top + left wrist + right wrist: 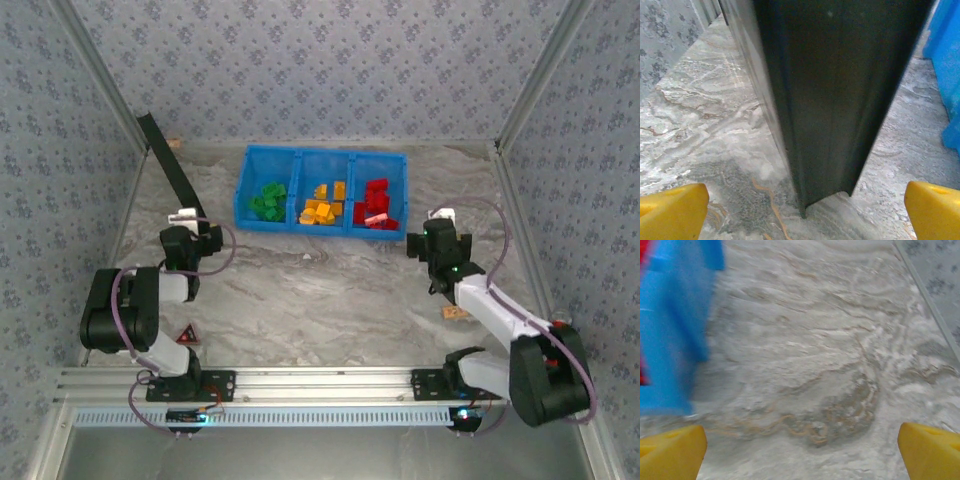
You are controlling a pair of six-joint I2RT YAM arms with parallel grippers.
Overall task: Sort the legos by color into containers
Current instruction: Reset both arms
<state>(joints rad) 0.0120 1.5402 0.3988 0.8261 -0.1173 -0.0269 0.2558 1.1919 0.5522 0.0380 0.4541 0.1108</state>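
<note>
One blue tray — three compartments, sorted bricks (green, orange, red).

The left arm folds back at the elbow, and the left gripper points toward the far side, jaws spread wide. The right arm stretches forward, and the right gripper is likewise fully parted.

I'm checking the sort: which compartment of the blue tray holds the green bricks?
The left compartment: it alone holds green bricks. The middle compartment holds yellow-orange bricks, the right compartment red bricks.
</note>
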